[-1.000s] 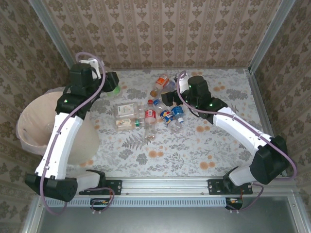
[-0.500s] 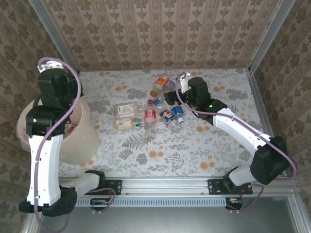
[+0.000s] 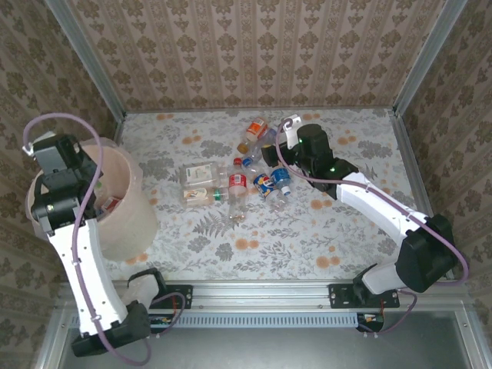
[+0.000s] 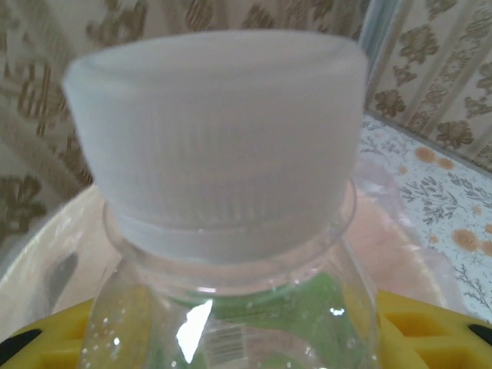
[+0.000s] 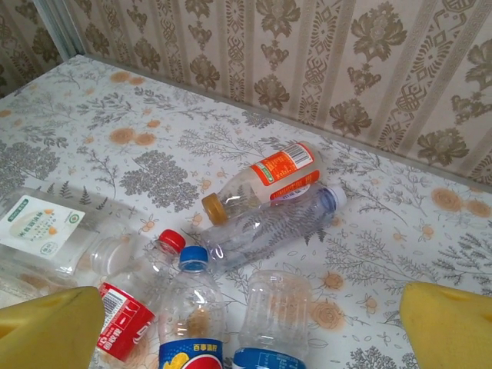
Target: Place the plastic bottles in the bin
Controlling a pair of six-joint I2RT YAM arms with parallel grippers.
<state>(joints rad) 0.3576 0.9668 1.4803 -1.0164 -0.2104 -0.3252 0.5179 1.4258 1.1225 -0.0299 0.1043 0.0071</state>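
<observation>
My left gripper point(image 4: 246, 338) is clamped on a clear plastic bottle with a white ribbed cap point(image 4: 215, 138) and a green label with a barcode, right over the pale pink round bin point(image 3: 129, 215). My right gripper point(image 5: 246, 323) hangs spread wide above the pile of plastic bottles point(image 5: 265, 223). The blue-capped bottle point(image 5: 190, 304) has Chinese print that's too small to read.

The top external camera looks down from above and behind the near edge over the floral-patterned bench point(image 3: 323, 231). The left wrist camera sits blurringly close to a clear white-capped plastic bottle point(image 4: 215, 146), probably above the round pale pink bin point(image 4: 403, 254). The right wrist camera looks obliquely, low, at the orange-labelled plastic bottle point(image 5: 277, 175) also seen from overhead.
</observation>
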